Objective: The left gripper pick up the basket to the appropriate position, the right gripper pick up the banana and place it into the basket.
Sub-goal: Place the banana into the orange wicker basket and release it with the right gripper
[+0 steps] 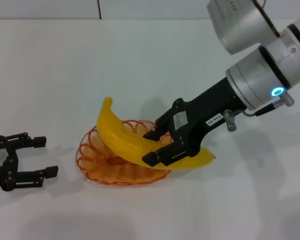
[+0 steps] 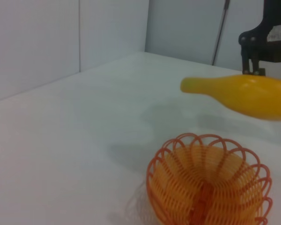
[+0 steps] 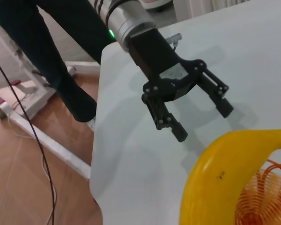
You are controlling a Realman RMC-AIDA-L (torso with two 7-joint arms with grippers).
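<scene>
White desk (image 1: 65, 65) runs under everything, backed by a pale wall. At the centre of the head view the right pincer (image 1: 159, 146) is pinching the banana (image 1: 125, 137) across its middle, 1 finger on each side, and holds it slanted over the basket (image 1: 102, 165), whose orange wire rim sits on the desk just beneath. Off to the robot's left, the left pincer (image 1: 42, 156) rests low by the desk with its 2 fingers spread, holding nothing, near the basket but apart from it. To finish the placing well, I judge the banana should come down with its curve settling into the basket's length before the fingers let go, since the fruit overhangs the rim at both ends. Only the left wrist view shows clear air between banana (image 2: 246, 93) and basket (image 2: 208, 187); only the right wrist view shows the left pincer (image 3: 201, 122) from the front.
</scene>
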